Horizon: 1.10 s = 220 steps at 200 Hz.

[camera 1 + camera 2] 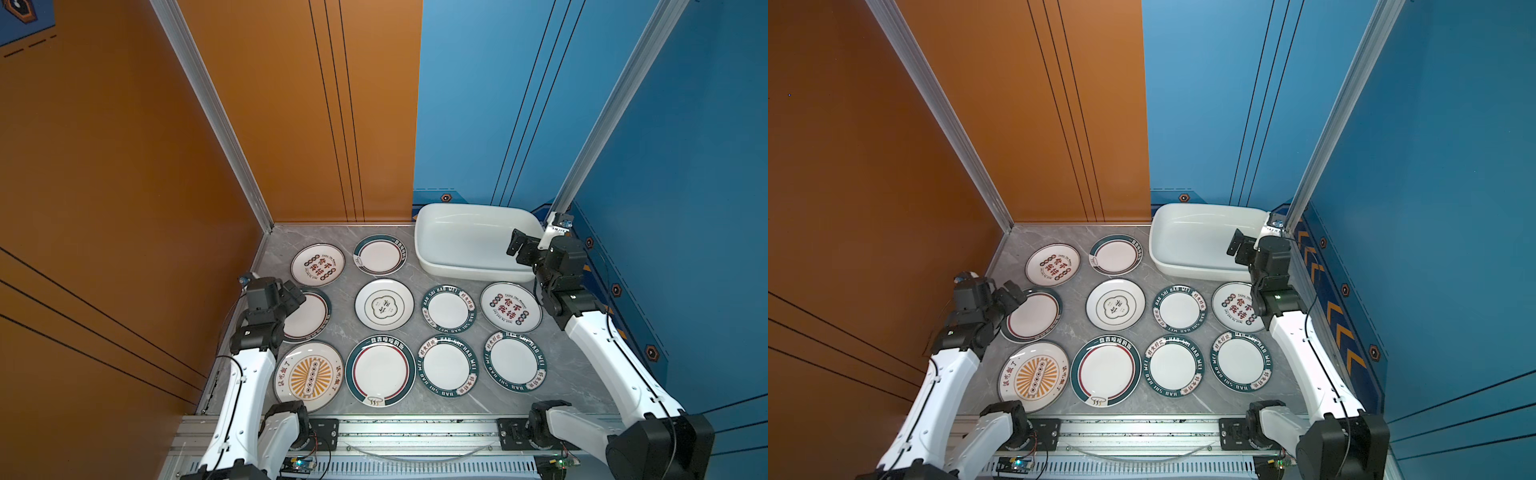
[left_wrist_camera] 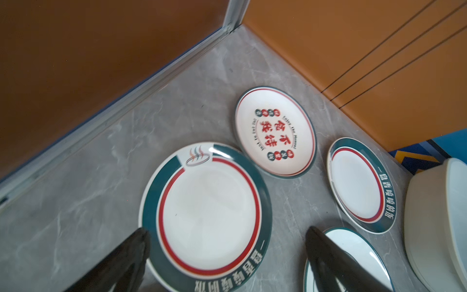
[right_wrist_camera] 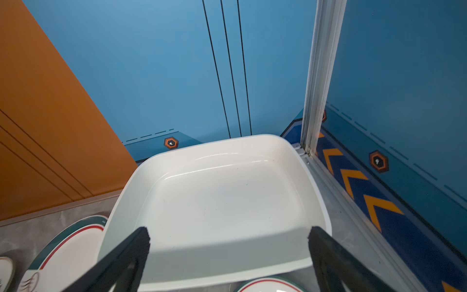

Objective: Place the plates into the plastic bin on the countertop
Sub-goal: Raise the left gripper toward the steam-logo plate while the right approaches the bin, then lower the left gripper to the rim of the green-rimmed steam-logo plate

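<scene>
**Top views.** Countertop (image 1: 582, 374): grey marble, white veins. Ten plates (image 1: 448, 365) visible in both top views, all lying flat on it, apart from one another, outside the bin. Plastic bin (image 1: 461, 269): white tub at far-right corner, by the blue wall (image 1: 478, 104). L gripper (image 1: 296, 294): over left edge of green-rim plate (image 1: 311, 318), jaws wide apart, nothing held. R gripper (image 1: 1235, 245): over bin's near-right corner, jaws wide apart, nothing held.

**L wrist view.** Fingertips (image 2: 141, 242) spread wide, green-rim plate showing between them. Beyond it: red-character plate (image 2: 275, 131), small green-rim plate (image 2: 358, 184). Bin rim at frame edge.

**R wrist view.** Jaws at full spread, bin floor between them, gripper above bin's near wall.
</scene>
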Available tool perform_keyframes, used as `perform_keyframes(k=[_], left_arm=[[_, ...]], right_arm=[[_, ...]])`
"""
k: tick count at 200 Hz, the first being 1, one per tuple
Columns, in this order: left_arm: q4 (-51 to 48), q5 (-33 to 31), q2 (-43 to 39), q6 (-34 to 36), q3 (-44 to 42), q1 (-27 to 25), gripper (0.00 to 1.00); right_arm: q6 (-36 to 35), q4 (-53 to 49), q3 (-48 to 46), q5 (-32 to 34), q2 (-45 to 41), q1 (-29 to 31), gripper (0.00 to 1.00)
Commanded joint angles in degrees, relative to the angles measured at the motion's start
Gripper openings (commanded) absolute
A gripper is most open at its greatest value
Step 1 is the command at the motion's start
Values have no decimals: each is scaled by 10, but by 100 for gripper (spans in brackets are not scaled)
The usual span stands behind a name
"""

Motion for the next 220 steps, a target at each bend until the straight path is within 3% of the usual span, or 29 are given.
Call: perform_keyframes(k=[1,35,106,186,220], left_arm=[[-92,129,-31,-60,-57,47,98],[-94,181,-48,-86,-112,95,98],[-88,119,-29,-96,-142,106,98],[-14,116,16,-64,-166,173,99],[11,148,39,-56,-166,203,98]], right_arm=[[63,-109,14,-89,9,-2,100],[89,-134,20,-164,54,19,98],[90,-130,5,-176,84,53,97],[87,-129,-2,-185,84,55,96],[92,-125,-13,-186,83,57,95]])
